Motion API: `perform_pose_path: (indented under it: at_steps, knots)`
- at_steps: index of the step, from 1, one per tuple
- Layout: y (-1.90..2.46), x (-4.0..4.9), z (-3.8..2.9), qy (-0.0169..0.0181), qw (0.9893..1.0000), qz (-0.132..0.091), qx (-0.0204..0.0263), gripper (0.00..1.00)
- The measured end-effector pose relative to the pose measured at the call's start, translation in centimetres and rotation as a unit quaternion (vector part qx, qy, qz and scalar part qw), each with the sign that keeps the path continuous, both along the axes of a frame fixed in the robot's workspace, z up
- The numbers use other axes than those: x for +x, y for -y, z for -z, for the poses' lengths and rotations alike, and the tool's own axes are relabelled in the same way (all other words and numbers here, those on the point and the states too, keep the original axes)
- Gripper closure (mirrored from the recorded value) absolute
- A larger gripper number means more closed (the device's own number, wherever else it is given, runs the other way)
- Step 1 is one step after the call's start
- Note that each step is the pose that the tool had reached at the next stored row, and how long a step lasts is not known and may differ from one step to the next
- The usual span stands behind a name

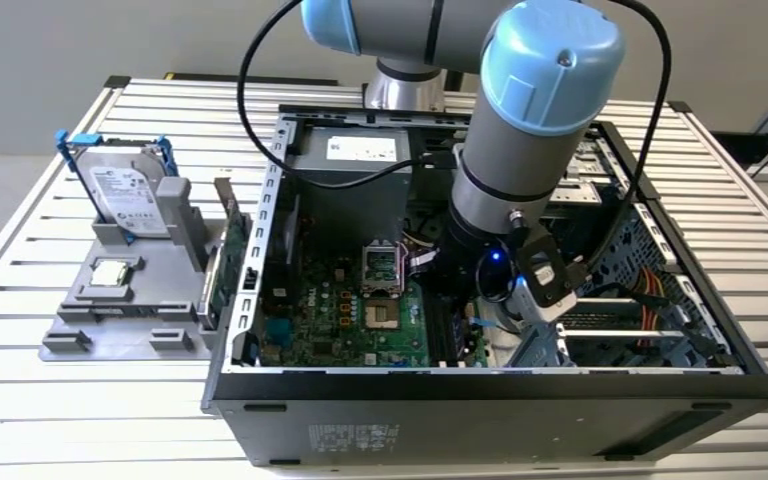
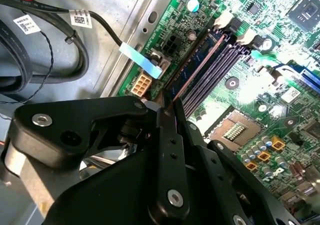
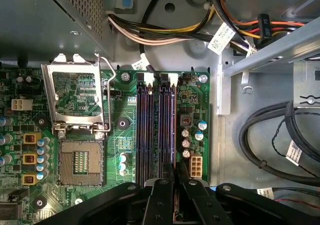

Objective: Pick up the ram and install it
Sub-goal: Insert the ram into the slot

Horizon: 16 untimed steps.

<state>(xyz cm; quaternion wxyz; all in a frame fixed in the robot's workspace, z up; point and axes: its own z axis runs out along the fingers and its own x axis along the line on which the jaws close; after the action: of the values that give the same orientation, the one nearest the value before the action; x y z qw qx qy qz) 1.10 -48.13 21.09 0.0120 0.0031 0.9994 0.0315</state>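
Observation:
The ram (image 2: 199, 61) is a thin dark stick standing on edge in the outermost memory slot of the green motherboard (image 3: 125, 135), next to the board's edge. In the first wrist view the ram (image 3: 175, 135) shows as a narrow line between the slot's white latches. My gripper (image 2: 169, 102) is shut on the stick's middle, a black finger (image 3: 167, 174) on each side. In the exterior view the arm (image 1: 518, 170) reaches down into the open computer case (image 1: 491, 385), over the memory slots.
The other dark memory slots (image 3: 147, 135) lie beside the ram, then the open CPU socket (image 3: 80, 160). Black cables (image 3: 270, 145) and a metal drive cage (image 3: 270, 50) sit close by. Outside the case, a grey holder (image 1: 124, 315) carries a hard drive (image 1: 128, 195) and a green card (image 1: 231, 265).

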Motion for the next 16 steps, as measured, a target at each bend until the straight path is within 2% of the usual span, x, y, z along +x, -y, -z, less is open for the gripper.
perform_pose_path:
  at_steps: [3,4,8,12,14,16]
  knots:
    - [0.0,0.0,0.02,0.0001,1.0,0.0,0.0001,1.0]
    - [-0.01,0.0,0.05,0.0002,1.0,0.0,0.0004,0.0]
    - [0.0,0.01,-0.09,0.0,1.0,0.0,0.0001,0.0]
    - [0.0,0.0,-1.79,0.0,1.0,0.0,0.001,0.0]
    - [0.0,0.0,-3.63,0.0,1.0,0.0,0.0011,0.0]
    - [0.0,0.0,-4.54,-0.0001,1.0,0.0,0.001,0.0]
